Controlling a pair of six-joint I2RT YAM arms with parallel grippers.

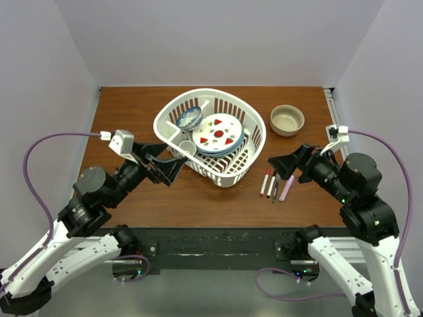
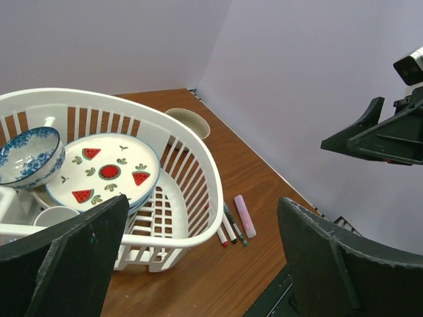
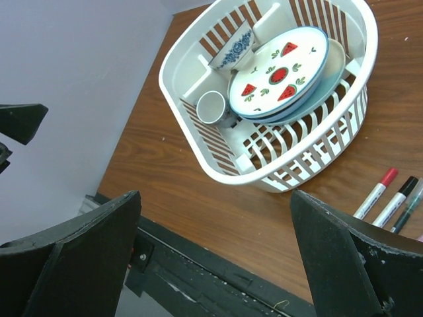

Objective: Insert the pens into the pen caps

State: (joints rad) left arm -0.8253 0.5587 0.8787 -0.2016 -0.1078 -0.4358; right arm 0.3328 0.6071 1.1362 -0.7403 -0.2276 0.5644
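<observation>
Four pens lie side by side on the brown table just right of the white basket: a white one with a red end (image 1: 266, 182), a white one with a black end (image 1: 271, 185), a dark one (image 1: 275, 190) and a thicker lilac-pink one (image 1: 287, 188). In the right wrist view, what looks like a red pen cap (image 3: 388, 175) and a black pen cap (image 3: 411, 185) sit on the white pens' far ends. My right gripper (image 1: 276, 169) hovers open well above and behind the pens. My left gripper (image 1: 170, 162) hangs open at the basket's left side. Neither holds anything.
The white basket (image 1: 234, 168) holds watermelon plates (image 1: 219, 133), a blue patterned bowl (image 1: 189, 118) and a white cup (image 1: 187, 147). A tan bowl (image 1: 287, 120) stands at the back right. Walls close in on three sides; the table's front edge lies near the pens.
</observation>
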